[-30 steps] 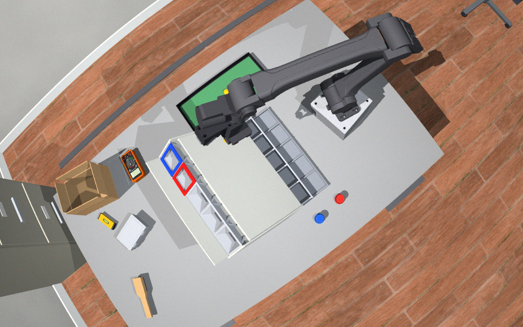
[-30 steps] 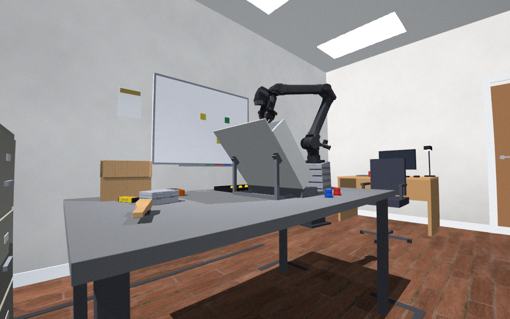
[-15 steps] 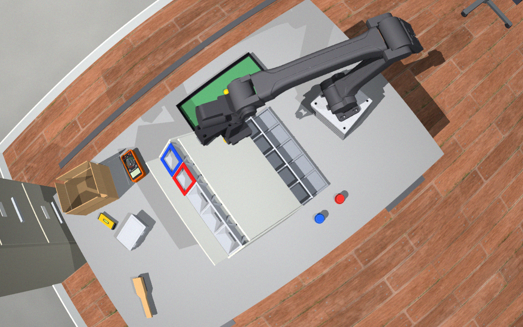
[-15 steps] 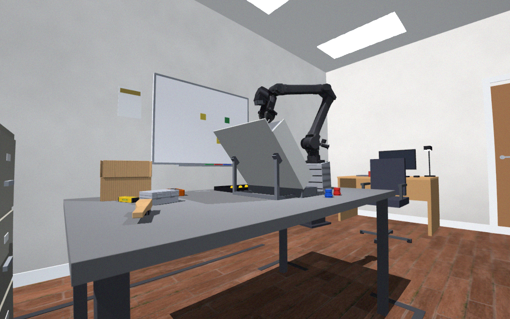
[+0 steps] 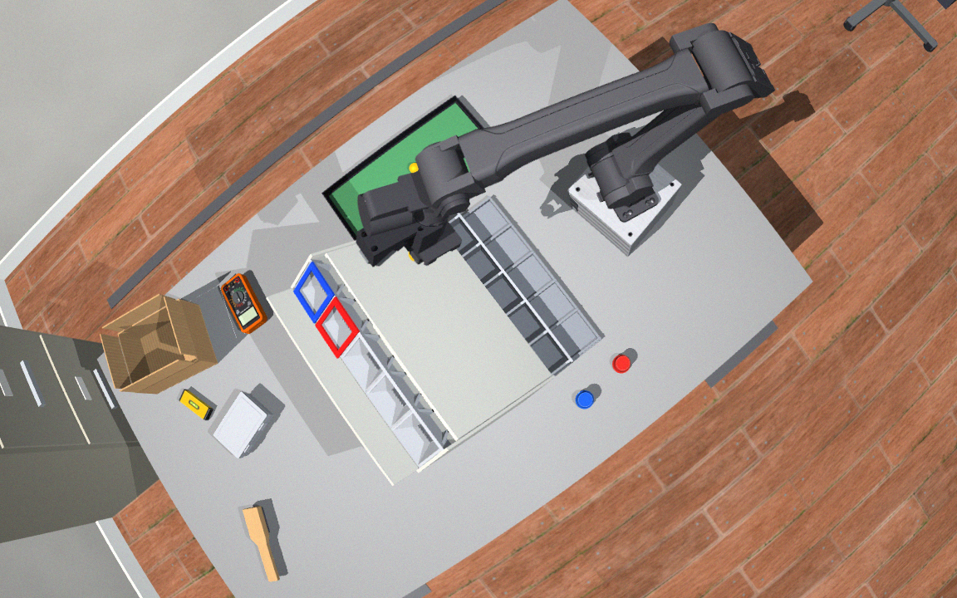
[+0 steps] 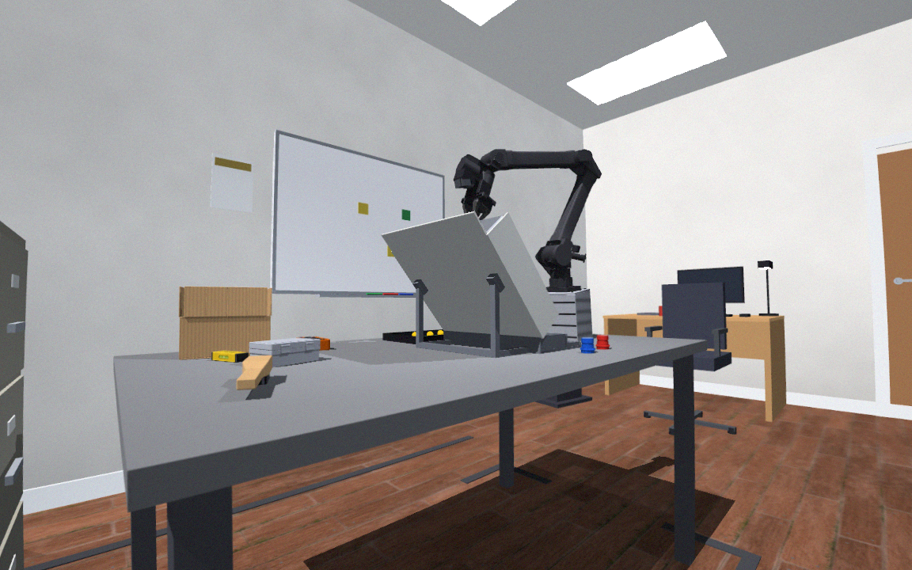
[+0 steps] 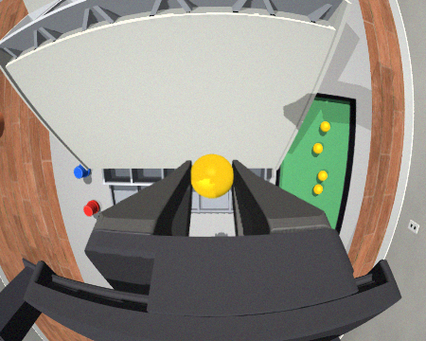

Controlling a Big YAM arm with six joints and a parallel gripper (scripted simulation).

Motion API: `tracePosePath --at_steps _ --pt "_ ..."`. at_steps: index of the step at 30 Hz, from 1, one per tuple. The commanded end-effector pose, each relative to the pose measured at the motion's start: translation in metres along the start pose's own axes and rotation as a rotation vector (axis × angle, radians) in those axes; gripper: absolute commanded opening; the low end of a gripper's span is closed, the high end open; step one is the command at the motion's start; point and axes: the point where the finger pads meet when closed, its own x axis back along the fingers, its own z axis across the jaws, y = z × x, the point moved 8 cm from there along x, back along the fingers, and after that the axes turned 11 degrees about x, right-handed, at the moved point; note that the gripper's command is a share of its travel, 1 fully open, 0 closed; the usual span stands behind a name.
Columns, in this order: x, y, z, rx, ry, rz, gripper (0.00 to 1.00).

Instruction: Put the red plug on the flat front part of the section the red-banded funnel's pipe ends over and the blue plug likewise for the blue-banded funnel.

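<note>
My gripper (image 5: 401, 251) (image 6: 482, 206) (image 7: 212, 169) is shut on a yellow marble (image 7: 212, 175). It hangs above the near corner of the slanted grey cover (image 5: 437, 334) (image 6: 445, 262) (image 7: 175, 104), by the green marble tray (image 5: 363, 192) (image 7: 300, 172). The tray holds several more marbles (image 7: 325, 126). The blue-banded funnel (image 5: 301, 276) and the red-banded funnel (image 5: 345, 315) sit side by side at the cover's top end. The row of grey sections (image 5: 528, 272) lies along its low end. The red plug (image 5: 620, 363) (image 6: 602, 341) (image 7: 92, 207) and blue plug (image 5: 584, 399) (image 6: 587, 344) (image 7: 80, 171) stand on the table beyond the sections.
A cardboard box (image 5: 154, 341), multimeter (image 5: 242, 301), white case (image 5: 240, 423), yellow level (image 5: 194, 401) and wooden brush (image 5: 262, 542) lie on the table's far side. A filing cabinet (image 5: 21, 401) stands beside the table. The arm's base (image 5: 623, 200) is near the sections.
</note>
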Motion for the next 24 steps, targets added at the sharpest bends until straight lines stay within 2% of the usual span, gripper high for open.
tracePosePath --at_steps 1,24 --pt "0.0232 0.0219 -0.0034 0.004 -0.024 -0.06 0.0" --pt "0.0272 0.0279 -0.0044 0.005 -0.024 -0.06 0.0"
